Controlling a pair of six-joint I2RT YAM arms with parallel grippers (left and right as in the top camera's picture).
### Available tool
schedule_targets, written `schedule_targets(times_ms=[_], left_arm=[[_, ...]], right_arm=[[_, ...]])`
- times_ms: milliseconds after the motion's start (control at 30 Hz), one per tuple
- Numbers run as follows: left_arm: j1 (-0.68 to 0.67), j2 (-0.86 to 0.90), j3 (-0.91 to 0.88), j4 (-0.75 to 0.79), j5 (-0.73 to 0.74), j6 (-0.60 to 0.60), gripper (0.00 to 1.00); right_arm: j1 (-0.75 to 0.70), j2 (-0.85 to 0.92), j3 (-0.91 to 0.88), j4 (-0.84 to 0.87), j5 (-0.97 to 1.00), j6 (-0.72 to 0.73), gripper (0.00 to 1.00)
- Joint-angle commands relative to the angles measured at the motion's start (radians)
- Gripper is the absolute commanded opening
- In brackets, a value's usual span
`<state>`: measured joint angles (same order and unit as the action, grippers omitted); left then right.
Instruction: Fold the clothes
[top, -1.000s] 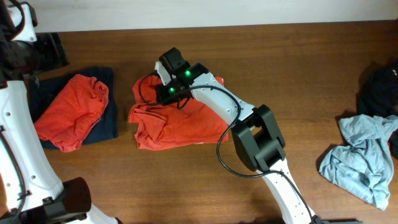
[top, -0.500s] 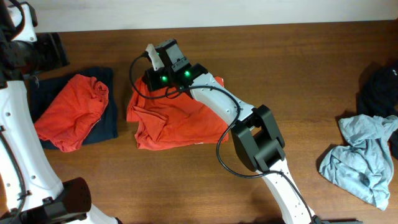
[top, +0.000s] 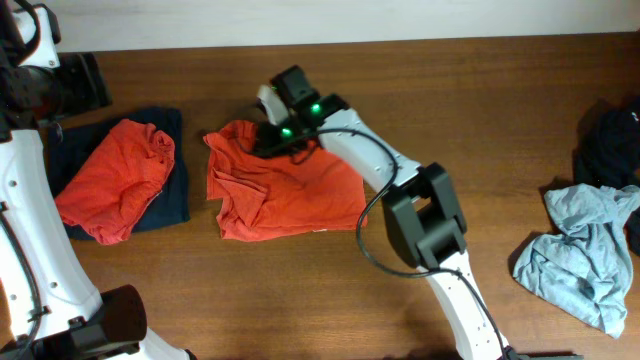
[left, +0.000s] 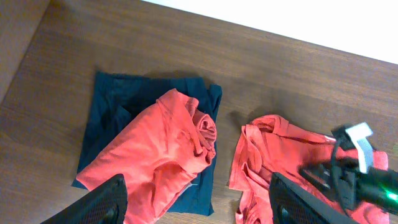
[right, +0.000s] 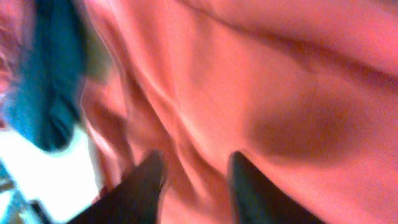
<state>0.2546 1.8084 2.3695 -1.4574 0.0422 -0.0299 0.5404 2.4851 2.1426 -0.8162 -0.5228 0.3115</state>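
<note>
A red-orange T-shirt (top: 290, 195) lies roughly spread and wrinkled on the wooden table; it also shows in the left wrist view (left: 280, 149). My right gripper (top: 285, 130) hangs low over the shirt's far edge. In the blurred right wrist view its fingers (right: 194, 168) stand apart, with the shirt's cloth (right: 280, 93) filling the frame. My left gripper (left: 198, 183) is open and empty, high above the table's left end. A second red-orange garment (top: 115, 180) lies crumpled on a folded navy one (top: 175, 205).
A grey-blue garment (top: 580, 255) lies crumpled at the right, with a black one (top: 610, 145) behind it at the table's right edge. The left arm (top: 20, 200) runs along the left edge. A white wall borders the far side.
My right gripper swung left with the shirt's far edge, then back to the right. The shirt's far-left corner now lies spread out flatter to the left. The left arm has not moved.
</note>
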Motion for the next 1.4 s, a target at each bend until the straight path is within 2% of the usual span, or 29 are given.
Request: schedule_targets(times_ms=[0,133,533,733,867,1000,1100,1367], left_arm=[[0.003,0.009,0.003,0.002,0.008,0.001,0.72],[0.003,0.009,0.003,0.001,0.008,0.001,0.73],[0.003,0.009,0.003,0.001,0.007,0.001,0.73],[0.003,0.009,0.003,0.002,0.007,0.001,0.73],[0.003,0.009,0.003,0.002,0.007,0.001,0.73],[0.003,0.009,0.003,0.001,0.007,0.001,0.73],[0.003,0.009,0.003,0.002,0.007,0.001,0.73],[0.003,0.009,0.003,0.006,0.007,0.001,0.73]], right_arm=[[-0.031,-0.054,0.003,-0.136,-0.039,-0.12,0.25],[0.004,-0.053,0.003,-0.293,-0.038,-0.208,0.16],[0.177,-0.053,0.003,-0.296,0.003,-0.235,0.16],[0.244,-0.068,0.003,-0.294,-0.058,-0.436,0.17],[0.28,-0.09,0.003,-0.28,-0.046,-0.518,0.18],[0.289,-0.124,0.004,-0.293,0.092,-0.504,0.17],[0.256,-0.174,0.005,-0.303,0.231,-0.419,0.11],[0.151,-0.131,0.004,-0.28,0.227,-0.307,0.07]])
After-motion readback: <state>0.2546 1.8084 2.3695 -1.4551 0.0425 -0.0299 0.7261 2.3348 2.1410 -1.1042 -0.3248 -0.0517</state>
